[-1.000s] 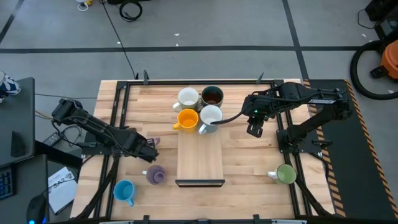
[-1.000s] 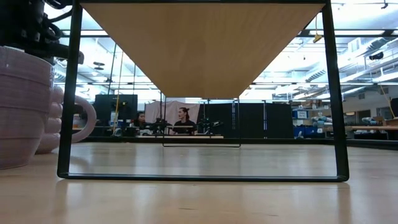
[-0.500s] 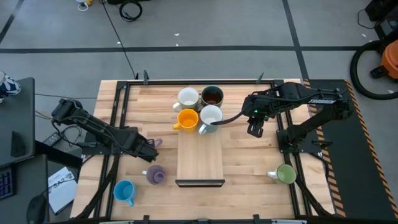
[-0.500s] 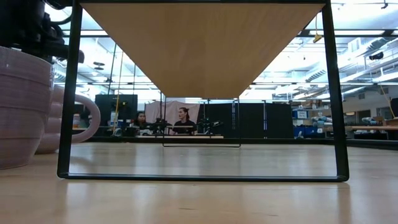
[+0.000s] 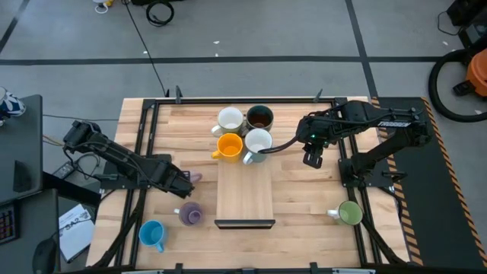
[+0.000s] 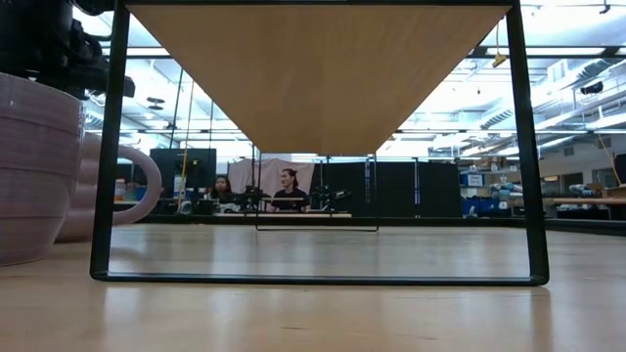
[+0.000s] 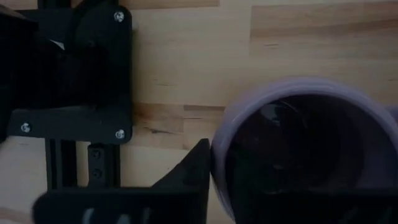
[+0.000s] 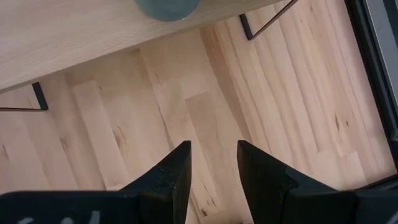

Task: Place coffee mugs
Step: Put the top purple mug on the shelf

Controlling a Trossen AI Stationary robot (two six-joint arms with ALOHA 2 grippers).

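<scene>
My left gripper [image 5: 185, 181] [image 5: 195, 176] points down over a lavender mug that stands upright on the table's left side, and is shut on its rim. A second lavender mug [image 5: 189, 214] and a light blue mug [image 5: 152, 234] stand nearer the front edge. A green mug [image 5: 349, 213] stands at the front right. Two white mugs [image 5: 230, 119] [image 5: 257, 141], a dark grey one [image 5: 259, 117] and an orange one [image 5: 228, 145] stand on the far end of a raised wooden shelf [image 5: 245, 194]. My right gripper [image 5: 312, 157] hangs open above bare table, right of the shelf. My left gripper comes at the lavender mug from above, pointing down. One finger [image 7: 194, 171] lies against the outside of the mug's wall, just below the rim [image 7: 219, 155]. The other finger is lost in the mug's dark inside. The mug stands upright on the table.
The shelf stands on thin black legs [image 6: 108, 147], with open room beneath it. A black frame [image 5: 144, 144] runs along the table's left and right sides. People sit in the room far behind the table [image 6: 289, 191].
The lavender mug under my left gripper has turned a little on the table: in the low view its handle now sticks out farther toward the shelf leg. My left gripper has rolled slightly above it without changing place.
</scene>
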